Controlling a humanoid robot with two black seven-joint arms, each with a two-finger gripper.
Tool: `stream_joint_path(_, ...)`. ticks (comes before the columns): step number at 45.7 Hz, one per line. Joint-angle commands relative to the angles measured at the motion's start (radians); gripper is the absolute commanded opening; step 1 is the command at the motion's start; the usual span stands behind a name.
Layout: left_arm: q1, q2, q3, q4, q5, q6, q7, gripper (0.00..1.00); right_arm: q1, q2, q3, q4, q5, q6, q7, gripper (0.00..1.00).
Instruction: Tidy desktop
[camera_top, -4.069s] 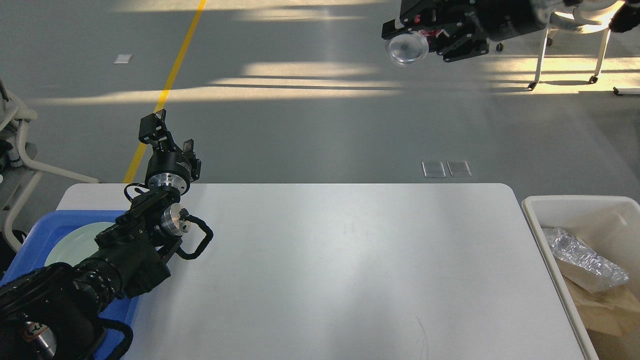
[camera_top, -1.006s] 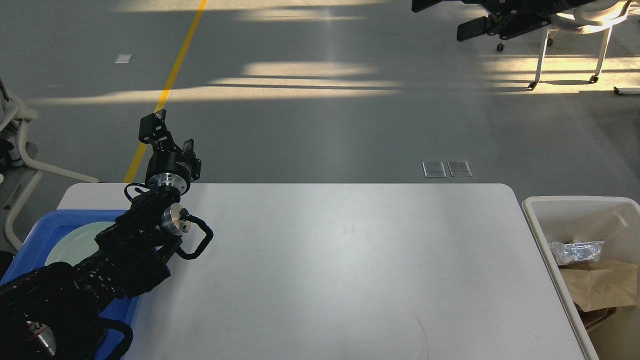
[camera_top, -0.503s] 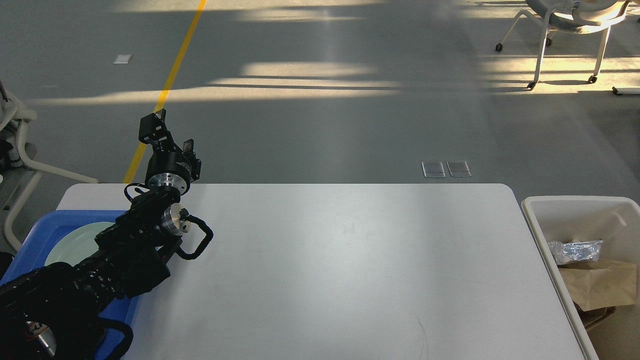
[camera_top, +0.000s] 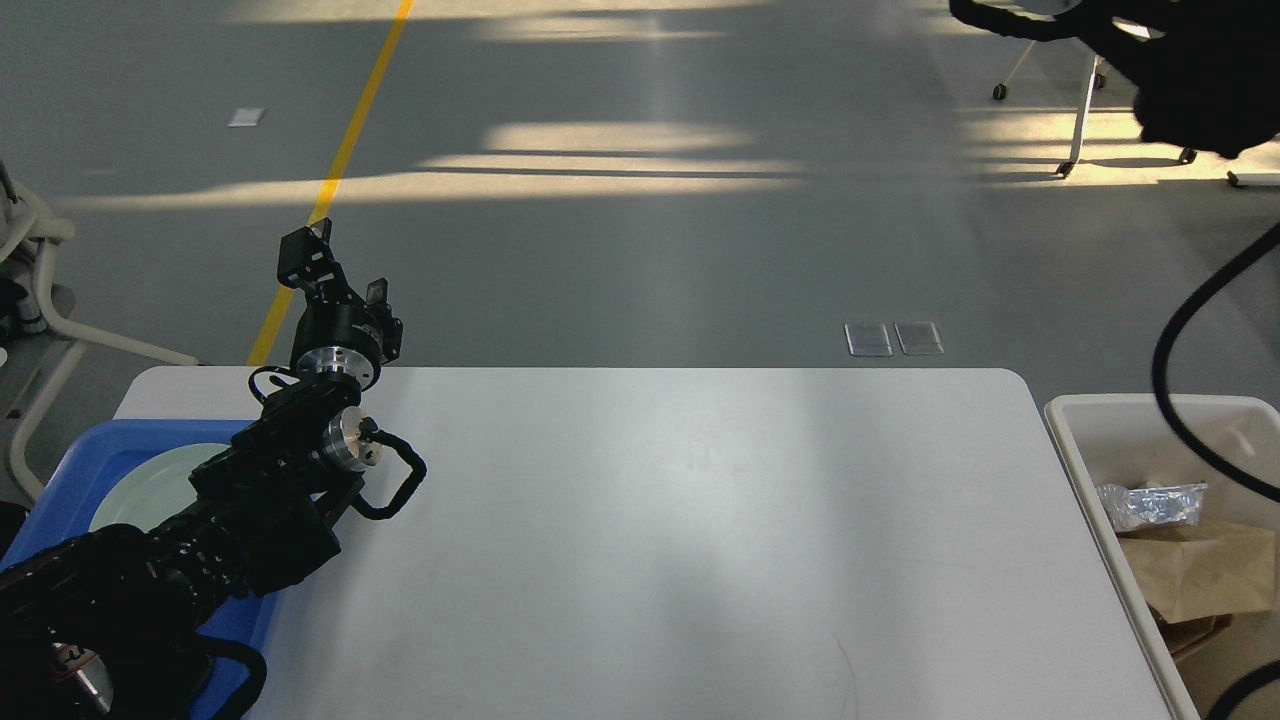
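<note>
So, counting it up: one desktop (camera_top: 680, 540), big, white, rounded corners, filling the near middle of the view and running off the near edge. One blue tray (camera_top: 60, 465) sits on its near-left corner with one pale green plate (camera_top: 150, 485) lying in it, partly hidden under my left arm. One white bin (camera_top: 1105, 420) stands just beside the right edge of the desktop, off the surface, and inside it I can make out one crumpled clear plastic wrapper (camera_top: 1150, 503) on top of some brown paper (camera_top: 1195, 575). The left gripper (camera_top: 335, 268) is up above the far-left edge of the desktop, fingers spread apart with nothing between them. The right arm is only a dark blurry mass in the far-right corner plus one black cable (camera_top: 1185, 400) looping down over the bin, and its gripper isn't in the view. No readable writing anywhere; there's a little tag low on the left arm but it's too small to read. Two small clear floor plates (camera_top: 892, 338) lie on the grey floor beyond the far edge, one yellow line (camera_top: 335, 170) runs away on the far left, and there's a white chair (camera_top: 1090, 95) far right. Between the tray and the right edge the surface is bare.
</note>
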Motion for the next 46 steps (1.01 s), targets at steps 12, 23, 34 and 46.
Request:
stream_joint_path(12, 0.000, 0.000, 0.000, 0.000, 0.000, 0.001, 0.000, 0.96, -0.236, 0.157, 0.229, -0.147, -0.003, -0.093, 0.005, 1.00)
stream_joint_path(23, 0.000, 0.000, 0.000, 0.000, 0.000, -0.001, 0.000, 0.96, -0.328, 0.160, 0.237, -0.146, -0.022, -0.091, 0.005, 1.00)
stream_joint_path(34, 0.000, 0.000, 0.000, 0.000, 0.000, -0.001, 0.000, 0.96, -0.371, 0.227, 0.387, -0.273, -0.006, -0.166, 0.008, 1.00)
stream_joint_path(46, 0.000, 0.000, 0.000, 0.000, 0.000, -0.001, 0.000, 0.96, -0.438, 0.293, 0.600, -0.386, -0.008, -0.192, 0.011, 1.00)
